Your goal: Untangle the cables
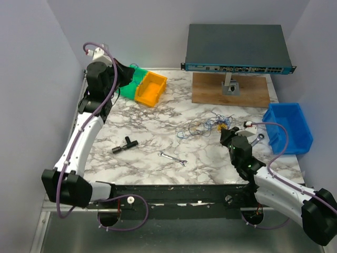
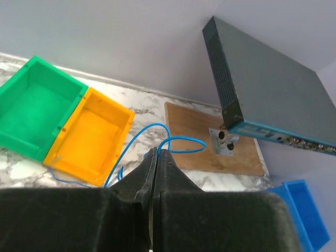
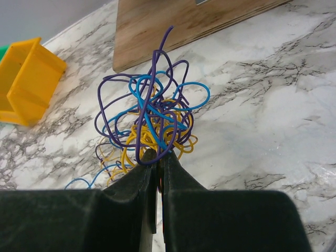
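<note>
Indoors, marble tabletop point(image 1: 158, 121) between pale walls point(image 1: 147, 31); left fingers point(image 2: 143, 184) tight around blue cable point(image 2: 186, 138), right fingers point(image 3: 172, 176) tight around cable clump point(image 3: 152, 115).

The cables point(image 3: 149, 121) are a loose tangle of thin purple, blue and yellow wires on the table point(image 3: 273, 105), right of centre, pinched at one edge by the right gripper point(image 3: 157, 155). One blue wire point(image 2: 157, 137) loops from the closed left gripper point(image 2: 157, 153).
</note>
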Controlling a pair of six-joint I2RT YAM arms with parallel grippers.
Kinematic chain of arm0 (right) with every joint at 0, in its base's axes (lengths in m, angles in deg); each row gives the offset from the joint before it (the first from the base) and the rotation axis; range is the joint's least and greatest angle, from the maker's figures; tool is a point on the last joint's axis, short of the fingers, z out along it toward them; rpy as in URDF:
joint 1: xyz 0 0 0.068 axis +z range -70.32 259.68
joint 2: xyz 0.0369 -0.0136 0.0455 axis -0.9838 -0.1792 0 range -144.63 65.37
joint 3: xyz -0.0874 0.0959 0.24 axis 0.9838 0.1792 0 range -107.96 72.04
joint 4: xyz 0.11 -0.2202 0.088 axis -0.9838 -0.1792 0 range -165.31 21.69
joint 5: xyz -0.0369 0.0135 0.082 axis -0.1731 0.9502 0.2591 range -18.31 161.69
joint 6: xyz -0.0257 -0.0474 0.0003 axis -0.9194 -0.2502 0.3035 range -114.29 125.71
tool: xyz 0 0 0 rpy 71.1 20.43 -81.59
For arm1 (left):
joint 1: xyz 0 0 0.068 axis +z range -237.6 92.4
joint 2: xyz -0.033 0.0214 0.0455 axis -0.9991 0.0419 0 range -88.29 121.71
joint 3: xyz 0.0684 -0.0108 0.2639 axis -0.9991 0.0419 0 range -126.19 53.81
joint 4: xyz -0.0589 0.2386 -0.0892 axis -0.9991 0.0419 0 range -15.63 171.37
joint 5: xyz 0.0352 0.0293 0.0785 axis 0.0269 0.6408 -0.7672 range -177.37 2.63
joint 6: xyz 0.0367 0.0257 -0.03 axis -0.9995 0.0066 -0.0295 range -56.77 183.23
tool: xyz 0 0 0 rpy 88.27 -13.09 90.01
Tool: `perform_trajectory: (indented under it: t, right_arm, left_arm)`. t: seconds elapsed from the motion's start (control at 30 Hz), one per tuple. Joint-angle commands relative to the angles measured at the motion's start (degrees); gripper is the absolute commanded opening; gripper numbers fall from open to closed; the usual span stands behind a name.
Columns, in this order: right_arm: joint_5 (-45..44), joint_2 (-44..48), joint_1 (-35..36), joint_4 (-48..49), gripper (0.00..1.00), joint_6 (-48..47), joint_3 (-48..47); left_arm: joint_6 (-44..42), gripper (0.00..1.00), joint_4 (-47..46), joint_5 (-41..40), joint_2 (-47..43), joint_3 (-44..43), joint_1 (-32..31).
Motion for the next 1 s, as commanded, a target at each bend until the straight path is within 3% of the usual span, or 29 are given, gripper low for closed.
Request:
perform_trajectory:
  t: [0.0, 0.17, 0.5, 0.67, 0.87, 0.97]
  right_arm:
    - [1.63, -1.15, -0.14, 2.60, 0.01, -0.37, 0.30]
    - [1.77, -3.72, -0.17, 2.87, 0.01, 0.36, -0.29]
    - [1.42, -4.81, -0.15, 1.82, 0.01, 0.83, -1.11]
    - [1.02, -4.57, -0.14, 1.64, 0.01, 1.27, -0.84]
    - [0.79, -5.28, -0.14, 1.29, 0.01, 1.85, -1.20]
    - [0.73, -5.50, -0.14, 1.28, 0.01, 1.81, -1.20]
  left_arm:
    - [1.72, 0.00, 4.51, 7.24, 9.35, -10.77, 2.04]
    - [4.67, 0.00, 4.63, 13.52, 20.02, -20.20, 4.13]
    - [11.38, 0.00, 0.12, 22.60, 36.12, -30.11, 5.35]
    - [12.32, 0.00, 0.06, 23.20, 42.18, -31.85, 5.36]
    - [11.61, 0.00, 4.46, 18.49, 46.06, -31.82, 5.74]
    - [9.47, 0.00, 11.17, 15.99, 49.01, -35.60, 5.45]
